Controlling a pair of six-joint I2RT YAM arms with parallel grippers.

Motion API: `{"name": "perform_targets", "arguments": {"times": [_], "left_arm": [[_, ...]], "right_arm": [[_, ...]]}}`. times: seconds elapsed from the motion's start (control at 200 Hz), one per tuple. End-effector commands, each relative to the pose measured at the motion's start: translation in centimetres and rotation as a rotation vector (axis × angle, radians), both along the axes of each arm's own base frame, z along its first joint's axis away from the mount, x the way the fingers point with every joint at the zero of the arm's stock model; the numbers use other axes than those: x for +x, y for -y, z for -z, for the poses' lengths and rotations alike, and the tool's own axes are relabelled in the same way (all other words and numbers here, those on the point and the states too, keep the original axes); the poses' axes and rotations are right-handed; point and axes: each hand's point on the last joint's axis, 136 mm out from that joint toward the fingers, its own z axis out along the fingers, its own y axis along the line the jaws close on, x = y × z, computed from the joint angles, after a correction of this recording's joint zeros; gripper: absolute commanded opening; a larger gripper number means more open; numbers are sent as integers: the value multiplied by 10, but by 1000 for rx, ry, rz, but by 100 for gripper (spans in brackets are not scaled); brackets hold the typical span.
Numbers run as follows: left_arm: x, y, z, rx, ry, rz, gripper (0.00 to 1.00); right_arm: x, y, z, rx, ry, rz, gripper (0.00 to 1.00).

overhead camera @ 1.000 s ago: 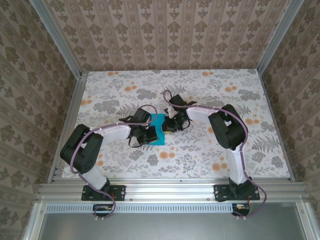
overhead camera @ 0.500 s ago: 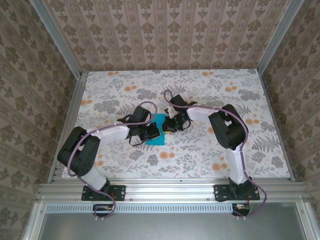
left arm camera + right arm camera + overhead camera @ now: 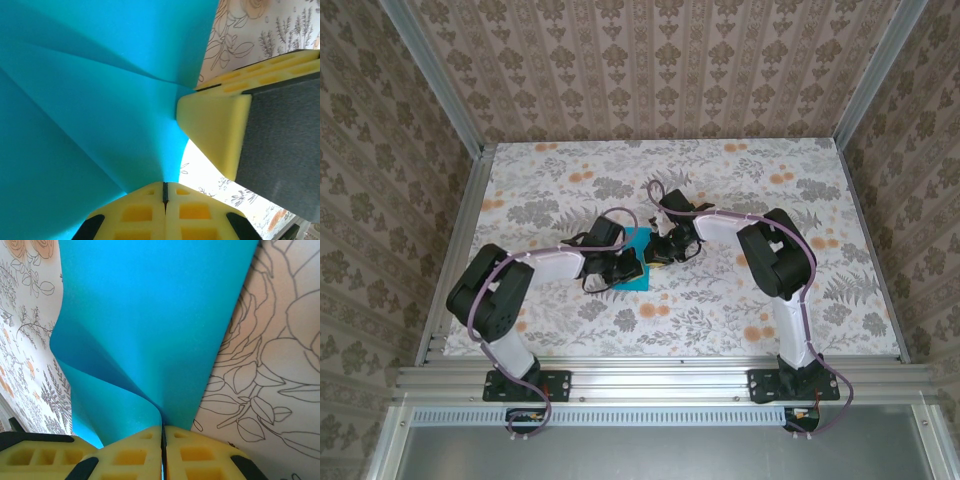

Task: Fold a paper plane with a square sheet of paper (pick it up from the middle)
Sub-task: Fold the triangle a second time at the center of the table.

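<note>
The square sheet of paper (image 3: 639,270) is bright cyan-blue and shows as a small creased shape at the table's middle, between the two grippers. My left gripper (image 3: 621,262) is on its left side, shut on a pinched ridge of the paper (image 3: 100,115); its fingertips (image 3: 165,185) meet with the sheet rising out of them. From the right, my right gripper (image 3: 659,254) is almost shut around a raised fold of the paper (image 3: 150,315), its yellow tips (image 3: 162,429) close together. The right gripper's yellow finger (image 3: 215,130) is close beside the paper in the left wrist view.
The floral tablecloth (image 3: 740,190) covers the table inside patterned walls and an aluminium frame (image 3: 650,378). Both arms bend inward and meet near the centre, with their cables looping over them.
The left arm's elbow and shoulder have swung a little, and its gripper has edged slightly right against the paper. The right arm has stayed put.
</note>
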Motion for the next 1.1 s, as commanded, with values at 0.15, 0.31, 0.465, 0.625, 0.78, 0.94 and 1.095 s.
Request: {"name": "perform_targets", "arguments": {"times": [0.15,0.31,0.465,0.625,0.78,0.94,1.095], "left_arm": [[-6,2,10,8,-28,7,5],[-7,1,14,16,-36,5,5],[-8,-2,18,30,-43,2,5],[-10,-4,24,45,-58,-7,5],[-13,-8,30,72,-84,-26,4],[-17,-18,37,121,-115,-55,3],[-21,-24,42,150,-141,-83,3]], "right_arm": [[-8,16,24,-103,-61,21,10],[-8,16,25,-104,-65,22,10],[-7,15,24,-100,-67,25,10],[-5,13,20,-94,-64,27,10],[-1,9,11,-75,-57,31,12],[8,6,-15,-44,-9,59,22],[9,17,-42,-19,60,131,32]]}}
